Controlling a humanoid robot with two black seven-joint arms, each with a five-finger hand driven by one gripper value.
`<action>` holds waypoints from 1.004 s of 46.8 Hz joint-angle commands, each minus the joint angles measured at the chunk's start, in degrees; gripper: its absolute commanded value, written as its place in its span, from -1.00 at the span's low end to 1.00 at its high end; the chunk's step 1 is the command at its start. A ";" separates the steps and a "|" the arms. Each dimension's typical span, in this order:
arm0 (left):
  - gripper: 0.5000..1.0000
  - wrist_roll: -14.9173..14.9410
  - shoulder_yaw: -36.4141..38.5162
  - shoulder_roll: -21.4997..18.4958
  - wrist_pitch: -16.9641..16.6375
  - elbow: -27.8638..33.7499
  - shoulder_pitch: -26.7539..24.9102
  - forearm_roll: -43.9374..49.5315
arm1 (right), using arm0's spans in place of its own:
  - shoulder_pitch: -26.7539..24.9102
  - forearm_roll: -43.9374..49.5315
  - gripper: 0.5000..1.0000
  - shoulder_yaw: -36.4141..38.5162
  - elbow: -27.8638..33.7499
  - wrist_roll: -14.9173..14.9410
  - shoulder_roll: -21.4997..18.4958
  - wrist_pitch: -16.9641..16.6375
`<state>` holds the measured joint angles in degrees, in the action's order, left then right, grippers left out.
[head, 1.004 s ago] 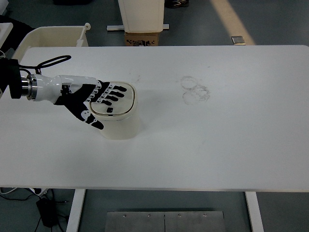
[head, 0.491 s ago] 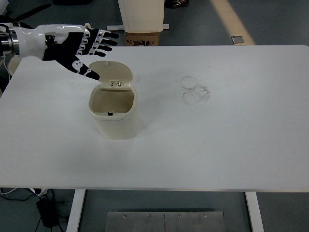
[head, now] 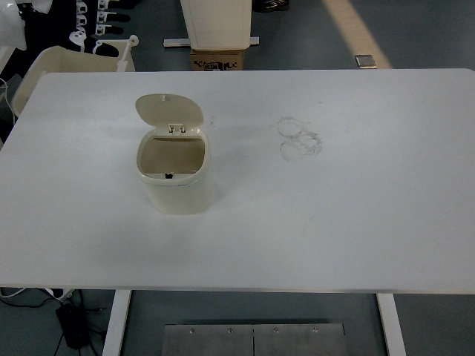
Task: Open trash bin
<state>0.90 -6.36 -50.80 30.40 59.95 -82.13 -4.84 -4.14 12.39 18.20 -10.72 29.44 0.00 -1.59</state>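
Since the earlier frames, we see the left robot hand (head: 93, 26) lifted off the trash bin (head: 176, 172) and drawn away toward eleven o'clock, so that only a few white-and-black fingertips (head: 102, 13) show at the top left corner, beyond the table (head: 356, 222); it is open, and it grasps nothing we can see. In the head view, the cream trash bin stands upright on the left half of the table, at about nine o'clock from the table's centre. Its lid (head: 168, 110) is raised and tilted back on the hinge at the far rim, at twelve o'clock from the opening, and the opening shows a tan inside. Faint ring-shaped smudges (head: 299, 139) mark the table at about two o'clock from the bin, well apart from it. Past the table's far edge, a cream tub (head: 78, 58) sits at eleven o'clock and a cardboard box (head: 220, 59) at twelve o'clock.
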 commanded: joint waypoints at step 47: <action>1.00 -12.67 -21.31 11.59 -0.52 -31.54 33.78 30.60 | -0.08 0.01 0.97 0.00 -0.09 0.00 0.00 0.01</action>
<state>-11.76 -25.19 -41.53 29.81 31.45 -51.09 25.97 -4.22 12.43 18.19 -10.80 29.44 0.01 -1.57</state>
